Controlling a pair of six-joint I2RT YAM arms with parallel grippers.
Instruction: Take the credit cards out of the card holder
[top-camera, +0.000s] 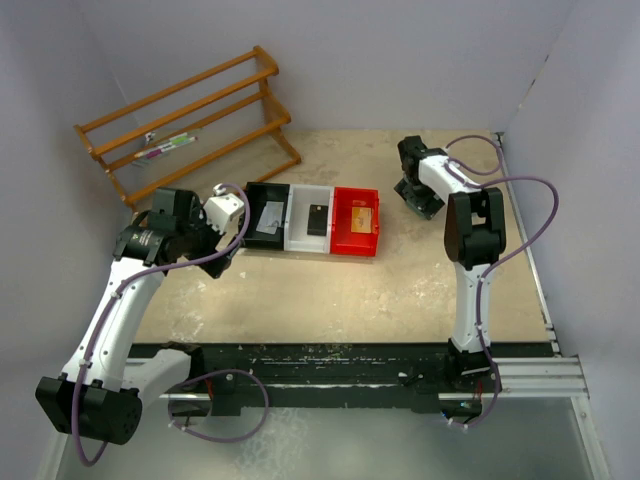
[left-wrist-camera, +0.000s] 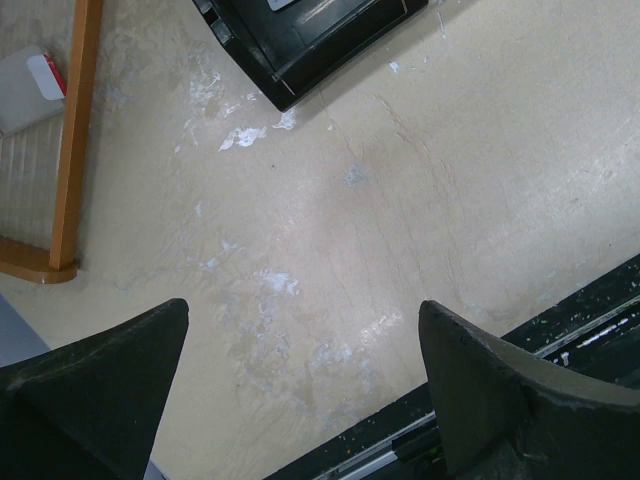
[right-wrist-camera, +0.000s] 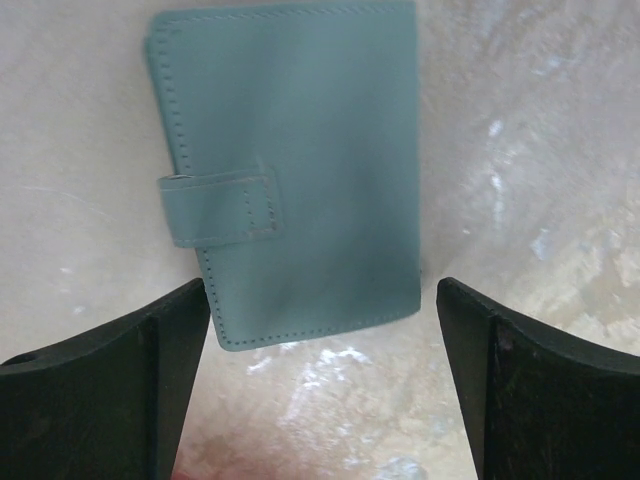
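Trouble starts with the strap (right-wrist-camera: 222, 205). The holder (right-wrist-camera: 295, 170) lies flat on the counter (top-camera: 400, 290), shut like a book, with the strap across its open edge. My right gripper (right-wrist-camera: 320, 300) hangs over it with its jaws wide, one on each side, not touching it.

If I close now, I think I will only pinch the holder shut or push it along. It is thin and flat, so the jaws could slide over the top. It also lies a bit crooked to the jaws, so one corner could catch first and spin it. Pulling hard on the strap could flip the whole thing.

My left gripper (left-wrist-camera: 302, 315) is wide too and holds nothing. It is over bare counter by the black bin (top-camera: 268, 188), well apart from the holder, so it cannot pin it down.

A grey card (top-camera: 270, 217) sits in the black bin, a black card (top-camera: 318, 220) in the white bin (top-camera: 305, 245) and a gold card (top-camera: 364, 214) in the red bin (top-camera: 356, 247). I cannot tell if any cards are inside the holder.
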